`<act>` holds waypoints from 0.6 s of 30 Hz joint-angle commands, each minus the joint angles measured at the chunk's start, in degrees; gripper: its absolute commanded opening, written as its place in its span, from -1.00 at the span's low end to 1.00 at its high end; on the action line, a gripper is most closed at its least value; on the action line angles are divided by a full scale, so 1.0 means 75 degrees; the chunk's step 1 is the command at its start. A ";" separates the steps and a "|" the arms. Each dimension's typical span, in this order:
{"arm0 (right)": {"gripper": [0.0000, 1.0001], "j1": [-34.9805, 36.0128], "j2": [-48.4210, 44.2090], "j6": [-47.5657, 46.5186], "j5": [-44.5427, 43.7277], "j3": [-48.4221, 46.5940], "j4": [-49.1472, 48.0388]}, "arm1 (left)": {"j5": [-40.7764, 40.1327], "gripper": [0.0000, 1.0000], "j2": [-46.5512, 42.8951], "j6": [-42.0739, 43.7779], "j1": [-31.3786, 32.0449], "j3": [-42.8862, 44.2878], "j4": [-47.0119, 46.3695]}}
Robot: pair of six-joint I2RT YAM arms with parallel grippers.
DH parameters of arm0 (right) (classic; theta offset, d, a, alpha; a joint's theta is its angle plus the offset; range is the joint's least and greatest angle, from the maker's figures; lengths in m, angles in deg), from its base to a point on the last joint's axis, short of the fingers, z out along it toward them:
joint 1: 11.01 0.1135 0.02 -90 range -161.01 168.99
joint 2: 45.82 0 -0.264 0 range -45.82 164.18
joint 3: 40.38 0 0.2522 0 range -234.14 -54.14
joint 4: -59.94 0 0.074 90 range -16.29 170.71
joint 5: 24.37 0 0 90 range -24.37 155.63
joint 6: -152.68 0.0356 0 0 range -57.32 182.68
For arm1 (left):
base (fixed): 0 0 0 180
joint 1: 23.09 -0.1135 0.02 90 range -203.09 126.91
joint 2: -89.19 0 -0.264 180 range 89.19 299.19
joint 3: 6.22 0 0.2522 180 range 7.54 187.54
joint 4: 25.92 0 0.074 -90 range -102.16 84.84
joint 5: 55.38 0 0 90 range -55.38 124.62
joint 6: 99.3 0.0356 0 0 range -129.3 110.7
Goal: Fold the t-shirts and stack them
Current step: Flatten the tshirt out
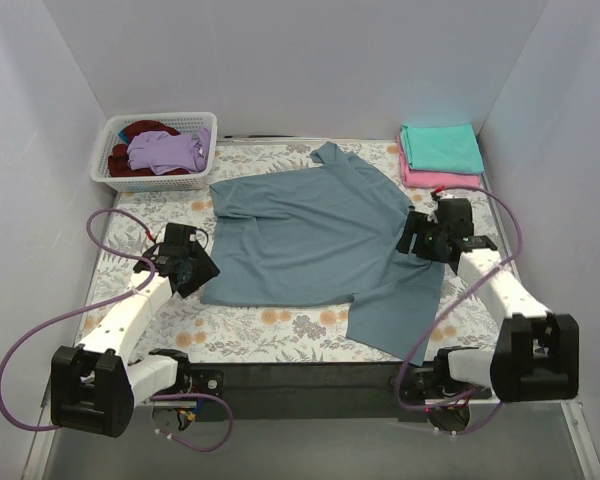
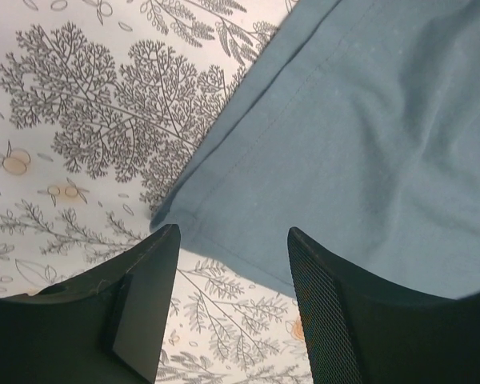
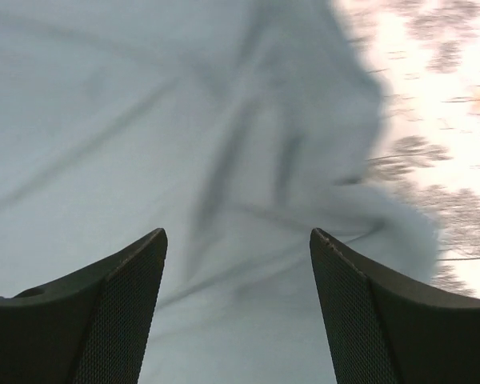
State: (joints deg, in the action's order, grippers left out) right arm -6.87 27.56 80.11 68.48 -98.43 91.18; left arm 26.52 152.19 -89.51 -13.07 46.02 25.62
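Note:
A large slate blue-grey t-shirt (image 1: 315, 240) lies spread on the floral table cloth, partly rumpled. My left gripper (image 1: 193, 268) is open and empty at the shirt's left hem; the hem corner (image 2: 170, 214) lies just ahead of the fingers in the left wrist view. My right gripper (image 1: 416, 238) is open and empty over the shirt's right side; its view shows wrinkled blue-grey cloth (image 3: 184, 160) between the fingers. A folded teal t-shirt (image 1: 440, 146) rests on a folded pink one (image 1: 438, 180) at the back right. Lilac (image 1: 167, 150) and dark red (image 1: 130, 168) shirts lie in the basket.
A white lattice basket (image 1: 108, 170) stands at the back left. White walls close in the table on three sides. Purple cables loop beside both arms. The table's dark front edge (image 1: 300, 375) runs between the arm bases.

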 commanded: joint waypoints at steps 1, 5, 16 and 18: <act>0.57 0.1004 -0.1307 0.0066 0.0030 0.0713 0.0365 | 0.0026 0.11 -0.0035 -0.0683 0.0210 0.0541 0.1112; 0.57 0.1919 -0.2201 0.0301 0.0416 0.1486 0.0365 | -0.0337 0.11 0.0294 -0.1059 0.0246 0.0401 0.1396; 0.57 0.2928 -0.3256 0.0172 0.1354 0.2214 0.0178 | -0.1334 0.10 0.0517 -0.2981 0.0258 0.0939 0.2181; 0.57 0.2916 -0.3339 0.0102 0.1424 0.2285 0.0108 | -0.1335 0.09 0.0715 -0.3191 0.0258 0.1185 0.2240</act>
State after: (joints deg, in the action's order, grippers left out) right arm 14.75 4.16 81.95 77.05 -82.28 94.11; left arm 19.85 156.97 -107.54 -11.32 50.67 40.61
